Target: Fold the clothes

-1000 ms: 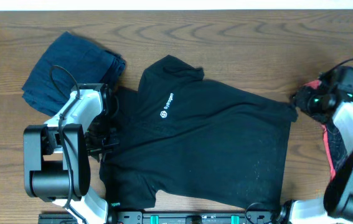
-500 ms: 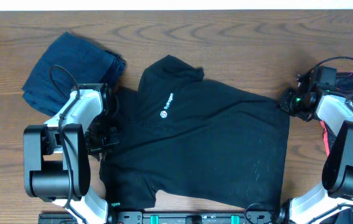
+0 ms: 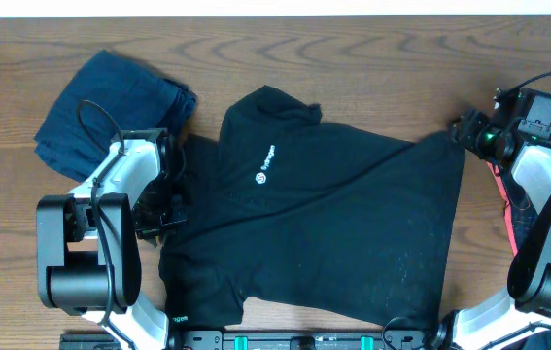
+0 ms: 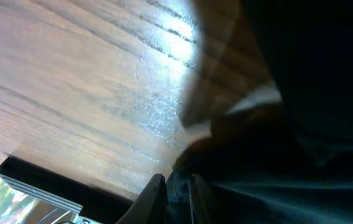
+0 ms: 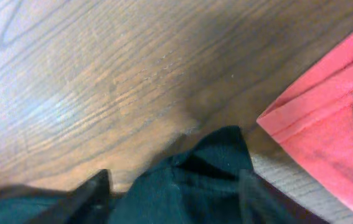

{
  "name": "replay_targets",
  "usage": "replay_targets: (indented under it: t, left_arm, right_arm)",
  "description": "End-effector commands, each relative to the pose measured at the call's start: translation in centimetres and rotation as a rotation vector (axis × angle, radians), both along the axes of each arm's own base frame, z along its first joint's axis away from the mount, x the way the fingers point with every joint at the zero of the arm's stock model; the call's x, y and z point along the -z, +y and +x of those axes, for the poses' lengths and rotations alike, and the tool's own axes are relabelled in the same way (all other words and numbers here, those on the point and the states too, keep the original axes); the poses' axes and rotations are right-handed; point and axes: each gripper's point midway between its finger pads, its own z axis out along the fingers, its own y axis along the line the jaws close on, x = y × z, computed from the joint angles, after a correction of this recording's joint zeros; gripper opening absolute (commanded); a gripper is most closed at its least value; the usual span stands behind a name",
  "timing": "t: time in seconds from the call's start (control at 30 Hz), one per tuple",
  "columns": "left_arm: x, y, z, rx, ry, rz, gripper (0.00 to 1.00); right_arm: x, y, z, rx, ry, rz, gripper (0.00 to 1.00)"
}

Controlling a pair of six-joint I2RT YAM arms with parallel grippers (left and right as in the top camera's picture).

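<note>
Right pincer (image 5: pixel 173 186) open at black shirt (image 3: pixel 333 224) corner; left pincer (image 4: pixel 177 194) tight on its sleeve.

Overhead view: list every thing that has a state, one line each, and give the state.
black shirt: spread open on the table, logo side up, pinched at the left end.
navy garment: loosely bunched, lying apart and not held.
coral garment: lying on the table, partly hidden by the right arm, not held.
left gripper: closed on the shirt's left edge.
right gripper: open at the shirt's right corner.
</note>
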Motion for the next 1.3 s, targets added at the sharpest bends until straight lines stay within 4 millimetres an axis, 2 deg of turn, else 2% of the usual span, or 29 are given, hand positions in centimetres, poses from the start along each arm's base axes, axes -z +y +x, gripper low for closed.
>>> replay_targets:
  t: [0.0,0.03,0.13,0.27,0.37,0.43,0.53,0.63,0.8,1.0,1.17,1.27]
  left_arm:
    - [0.1,0.1,0.2,0.018,0.002,-0.009,0.17]
    - [0.0,-0.1,0.3,0.028,0.001,-0.025,0.21]
    - [-0.6,-1.1,1.3,0.043,-0.032,-0.098,0.23]
    - [-2.8,-1.6,3.1,0.059,-0.125,-0.129,0.29]
    - [-4.8,-1.6,4.4,0.077,-0.216,-0.130,0.35]
    - [-6.1,-1.7,4.9,0.081,-0.274,-0.128,0.41]
    - [-7.6,-1.6,5.2,0.086,-0.345,-0.125,0.44]
    - [-8.6,-2.3,5.6,0.101,-0.399,-0.162,0.44]
    - [-9.5,-6.3,7.8,0.129,-0.520,-0.377,0.42]
    - [-10.5,-10.3,11.5,0.316,-0.680,-0.449,0.42]
    - [-10.7,-14.8,14.6,0.512,-0.806,-0.490,0.42]
    - [-9.3,-17.1,16.2,0.572,-0.831,-0.511,0.43]
  right_arm:
    - [-0.7,-0.4,-0.7,0.004,0.019,0.011,0.71]
    - [-0.1,-0.4,-1.6,0.012,0.062,0.026,0.71]
    - [1.4,-0.3,-4.7,0.038,0.199,0.073,0.68]
    - [3.2,-0.5,-9.5,0.087,0.407,0.079,0.62]
    - [4.5,0.4,-11.3,0.077,0.464,0.096,0.59]
    - [5.3,1.0,-11.8,0.067,0.469,0.096,0.53]
    - [6.9,1.7,-12.6,0.091,0.473,0.108,0.33]
    - [7.8,1.7,-13.7,0.118,0.497,0.110,0.01]
    - [6.9,-1.2,-14.8,0.195,0.544,0.019,0.01]
    - [3.9,-4.2,-16.3,0.286,0.586,-0.085,0.01]
    - [2.8,-4.5,-17.7,0.327,0.624,-0.120,0.01]
    - [2.7,-4.4,-17.9,0.326,0.632,-0.114,0.01]
